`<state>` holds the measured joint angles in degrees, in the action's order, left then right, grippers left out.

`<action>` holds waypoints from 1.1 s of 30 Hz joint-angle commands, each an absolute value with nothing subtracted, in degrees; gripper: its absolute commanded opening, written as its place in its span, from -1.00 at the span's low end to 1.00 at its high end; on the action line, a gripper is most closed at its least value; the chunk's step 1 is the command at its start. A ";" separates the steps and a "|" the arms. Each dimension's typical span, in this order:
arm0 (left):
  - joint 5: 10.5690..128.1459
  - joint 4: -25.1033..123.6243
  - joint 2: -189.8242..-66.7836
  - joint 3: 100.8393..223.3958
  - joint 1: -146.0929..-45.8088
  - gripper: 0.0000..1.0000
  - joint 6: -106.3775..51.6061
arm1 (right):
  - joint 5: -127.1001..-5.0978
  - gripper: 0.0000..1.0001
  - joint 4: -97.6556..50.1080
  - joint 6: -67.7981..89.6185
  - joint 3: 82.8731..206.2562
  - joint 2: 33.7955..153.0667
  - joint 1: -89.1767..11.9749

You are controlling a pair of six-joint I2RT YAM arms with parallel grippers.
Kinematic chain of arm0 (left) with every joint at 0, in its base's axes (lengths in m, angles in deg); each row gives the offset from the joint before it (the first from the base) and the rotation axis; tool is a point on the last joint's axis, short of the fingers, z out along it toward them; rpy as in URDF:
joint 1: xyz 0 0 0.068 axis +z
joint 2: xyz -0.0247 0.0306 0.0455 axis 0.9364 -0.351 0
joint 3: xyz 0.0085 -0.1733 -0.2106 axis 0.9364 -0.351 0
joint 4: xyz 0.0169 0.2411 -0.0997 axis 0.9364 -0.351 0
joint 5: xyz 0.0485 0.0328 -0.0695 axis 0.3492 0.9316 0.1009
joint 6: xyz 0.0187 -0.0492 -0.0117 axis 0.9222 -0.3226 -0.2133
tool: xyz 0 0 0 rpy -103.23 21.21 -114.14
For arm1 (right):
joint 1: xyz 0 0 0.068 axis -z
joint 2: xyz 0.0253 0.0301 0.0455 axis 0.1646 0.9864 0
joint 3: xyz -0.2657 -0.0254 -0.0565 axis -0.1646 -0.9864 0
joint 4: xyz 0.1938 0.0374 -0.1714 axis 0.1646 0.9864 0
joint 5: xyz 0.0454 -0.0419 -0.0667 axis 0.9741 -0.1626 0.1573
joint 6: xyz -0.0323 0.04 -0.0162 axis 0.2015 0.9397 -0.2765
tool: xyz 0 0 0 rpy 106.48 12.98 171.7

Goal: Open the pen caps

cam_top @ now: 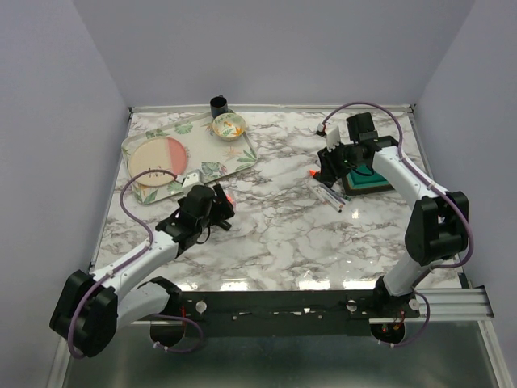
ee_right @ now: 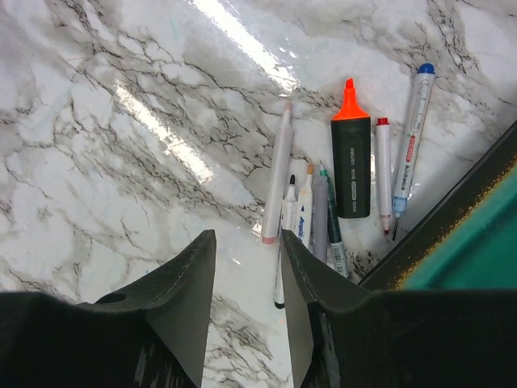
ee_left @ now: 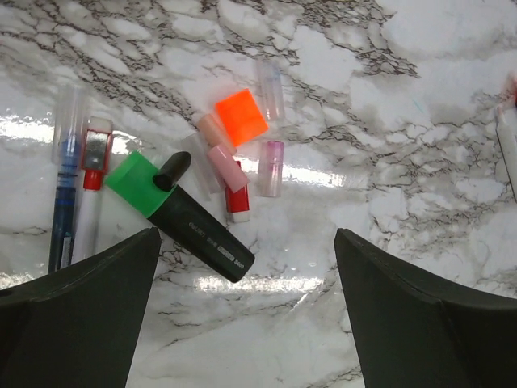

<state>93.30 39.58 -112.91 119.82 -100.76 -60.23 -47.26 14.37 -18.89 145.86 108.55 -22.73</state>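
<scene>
In the left wrist view several loose pen caps lie in a cluster: an orange cap (ee_left: 241, 115), a pink cap (ee_left: 226, 167), a red cap (ee_left: 237, 202), a purple cap (ee_left: 273, 168) and a clear cap (ee_left: 271, 89). A black highlighter (ee_left: 202, 234) with a green cap (ee_left: 133, 182) lies beside them. A blue pen (ee_left: 63, 202) and a white pen (ee_left: 89, 202) lie to its left. My left gripper (ee_left: 246, 315) is open and empty, above the black highlighter beside the cluster. My right gripper (ee_right: 248, 250) is open and empty above a row of pens (ee_right: 321, 214), among them an uncapped orange highlighter (ee_right: 351, 162).
A floral tray (cam_top: 242, 158) with a plate (cam_top: 157, 158) and a bowl (cam_top: 229, 125) sits at the back left, with a black cup (cam_top: 219, 104) behind it. A teal box (cam_top: 370, 179) lies right of the pen row and shows in the right wrist view (ee_right: 477, 234).
</scene>
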 commanded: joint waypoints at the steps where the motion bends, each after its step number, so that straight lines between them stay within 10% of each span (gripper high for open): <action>1: 93.43 35.91 -111.96 119.30 -99.25 0.84 -71.52 | -45.70 -0.10 14.74 -19.37 145.31 107.36 -23.36; 10: 100.90 29.95 -112.13 118.68 -99.25 0.18 -82.40 | -45.62 -0.10 14.74 -19.37 145.31 107.62 -23.54; 33: 101.88 23.25 -131.56 130.29 -97.40 0.15 -82.78 | -45.53 -0.10 14.74 -19.28 145.40 107.36 -23.71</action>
